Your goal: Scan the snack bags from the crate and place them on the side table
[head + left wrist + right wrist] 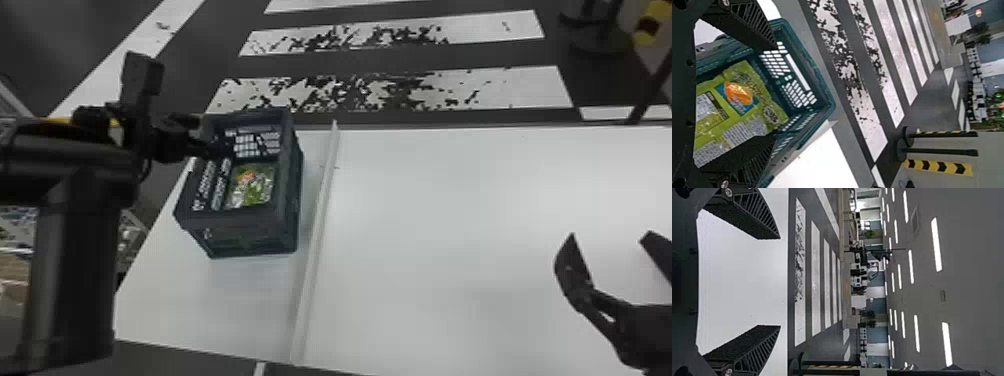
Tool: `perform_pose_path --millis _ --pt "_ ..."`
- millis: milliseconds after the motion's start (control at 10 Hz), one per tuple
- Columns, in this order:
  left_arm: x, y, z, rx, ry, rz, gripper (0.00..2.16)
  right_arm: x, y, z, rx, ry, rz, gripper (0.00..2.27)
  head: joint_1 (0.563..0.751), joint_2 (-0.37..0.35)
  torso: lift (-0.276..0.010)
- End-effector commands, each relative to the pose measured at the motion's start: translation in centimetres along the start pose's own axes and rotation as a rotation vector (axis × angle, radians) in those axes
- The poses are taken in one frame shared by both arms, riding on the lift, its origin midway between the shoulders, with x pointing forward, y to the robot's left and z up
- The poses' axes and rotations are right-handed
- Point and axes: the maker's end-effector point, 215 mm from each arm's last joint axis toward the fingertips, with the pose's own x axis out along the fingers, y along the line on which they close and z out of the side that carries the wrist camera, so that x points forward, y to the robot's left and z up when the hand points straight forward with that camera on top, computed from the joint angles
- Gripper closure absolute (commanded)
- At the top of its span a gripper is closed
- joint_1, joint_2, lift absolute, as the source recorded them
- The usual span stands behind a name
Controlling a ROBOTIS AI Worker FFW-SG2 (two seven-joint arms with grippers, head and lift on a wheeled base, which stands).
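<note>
Left pincer spread; crate rim near

Large indoor hall: crosswalk floor stripes, ceiling light strips, chevron band.

Your thick black jointed left arm in from nine o'clock of the head view, its black two-fingered gripper at ten, aimed toward three, flat fingers parted, your black two-fingered right gripper near four, spread wide, fingertips toward twelve.

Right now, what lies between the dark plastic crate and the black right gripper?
In the head view, a long, raised white strip runs between them, then plain white tabletop.
</note>
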Motion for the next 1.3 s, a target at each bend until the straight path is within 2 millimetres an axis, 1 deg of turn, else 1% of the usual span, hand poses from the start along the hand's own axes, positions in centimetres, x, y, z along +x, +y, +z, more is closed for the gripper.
perform_pose_path --millis 0,100,200,500,600,900,1200 --pt "2.0 -0.6 -1.2 0.043 0.051 -0.025 0.06 0.2 -0.2 -0.3 -0.004 0.01 0.005 0.07 0.695 0.214 -0.094" --pt "3.1 -1.3 -2.0 0.062 0.088 -0.041 0.06 0.2 -0.3 -0.4 -0.004 0.013 0.008 0.07 0.695 0.215 -0.094" --pt "4.1 -2.0 -2.1 0.099 0.096 -0.053 0.05 0.2 -0.3 -0.5 -0.005 0.017 0.01 0.07 0.695 0.204 -0.094" --pt "6.7 -3.1 -2.7 0.183 0.188 -0.085 0.04 0.1 -0.5 -0.6 -0.003 0.019 0.009 0.07 0.695 0.18 -0.094" --pt "7.7 -4.2 -3.5 0.207 0.232 -0.117 0.04 0.0 -0.7 -0.8 0.007 0.021 0.008 0.07 0.695 0.175 -0.094" --pt "9.3 -5.4 -6.4 0.246 0.321 -0.158 0.04 0.0 -0.7 -0.6 0.006 0.016 0.01 0.07 0.695 0.16 -0.094" --pt "10.0 -5.2 -9.2 0.276 0.383 -0.15 0.03 0.0 -0.6 -0.6 0.006 0.016 0.012 0.07 0.695 0.166 -0.094"
